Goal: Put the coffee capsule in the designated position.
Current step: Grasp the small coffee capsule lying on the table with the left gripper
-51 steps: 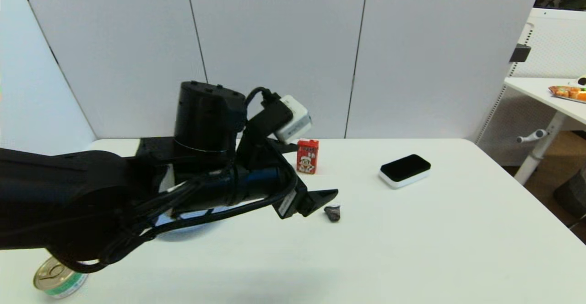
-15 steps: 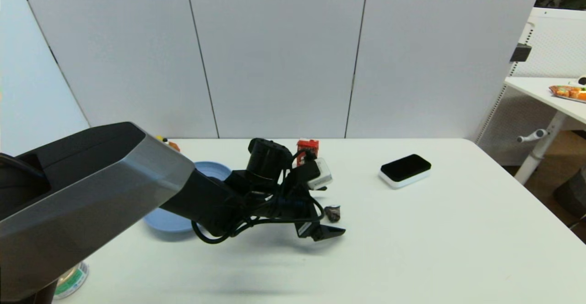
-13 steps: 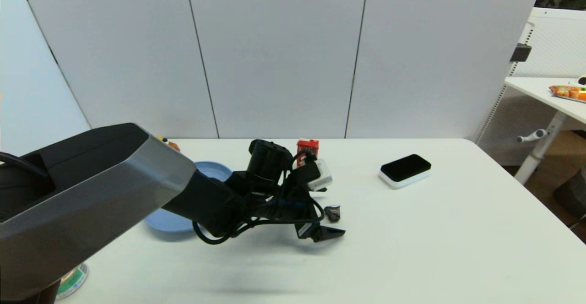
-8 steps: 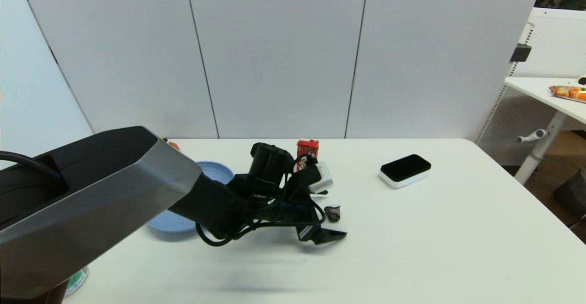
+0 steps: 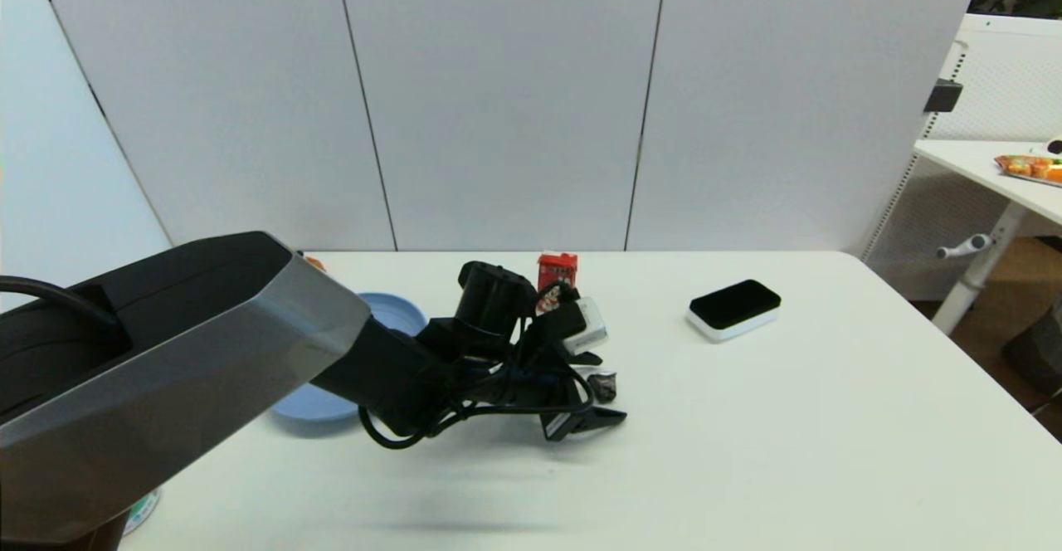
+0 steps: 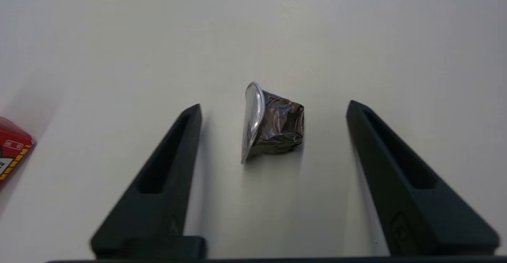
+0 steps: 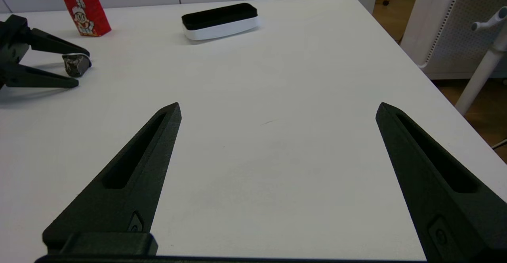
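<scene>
Capsule [image 6: 272, 125] is lying on its side mid-tabletop [image 5: 747, 418], well short of the far edge. Left gripper [image 6: 273, 110] is set low around it, fingers [image 6: 166, 168] spread, no contact seen. Closing is best kept centred and gentle on the crumpled body. Right gripper [image 7: 277, 110] is held idle near the right edge, fingers spread.
</scene>
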